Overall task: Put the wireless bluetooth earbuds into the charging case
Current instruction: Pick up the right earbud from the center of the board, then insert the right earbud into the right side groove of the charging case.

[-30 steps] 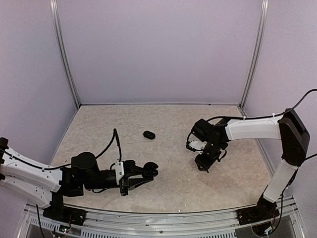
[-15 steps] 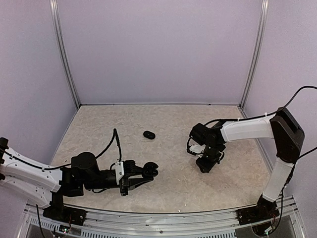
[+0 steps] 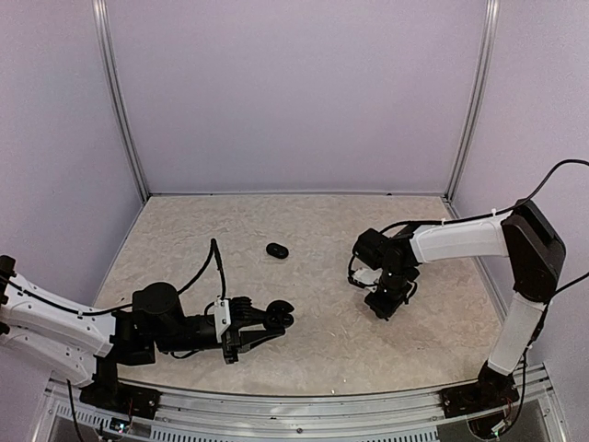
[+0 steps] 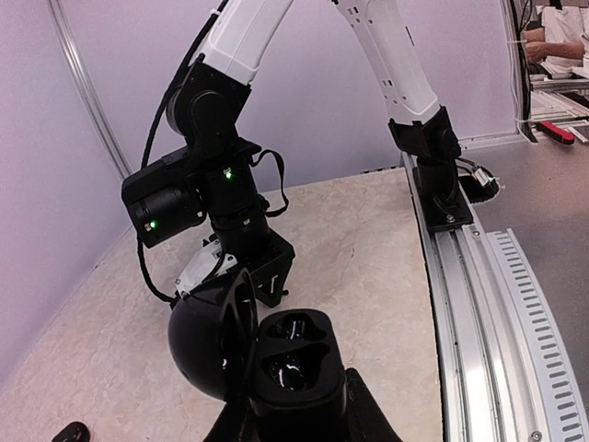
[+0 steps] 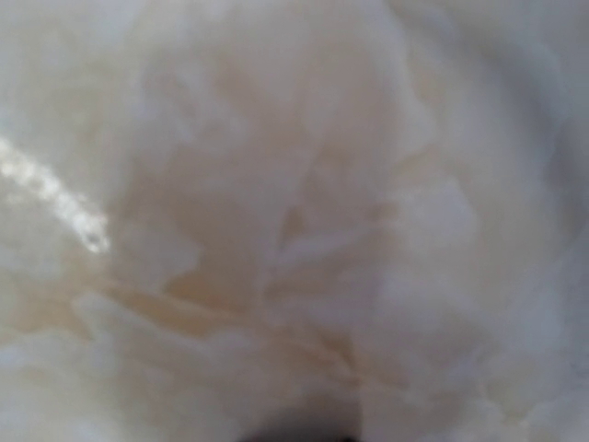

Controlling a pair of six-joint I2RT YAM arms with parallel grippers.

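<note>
The right claw [image 3: 386, 304] had settled lower onto the table [image 3: 313, 354], probably going for a bud; I couldn't tell its grip. The left claw [image 3: 272, 323] still pinched the open charging case [image 4: 293, 354] near-left, and one earbud [image 3: 277, 250] lay farther back.

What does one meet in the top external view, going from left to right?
Left arm's white link → left claw, shut on the open charging case → right claw → right arm's elbow. The small black object farther back stands in line with the case, so it is left out.
</note>
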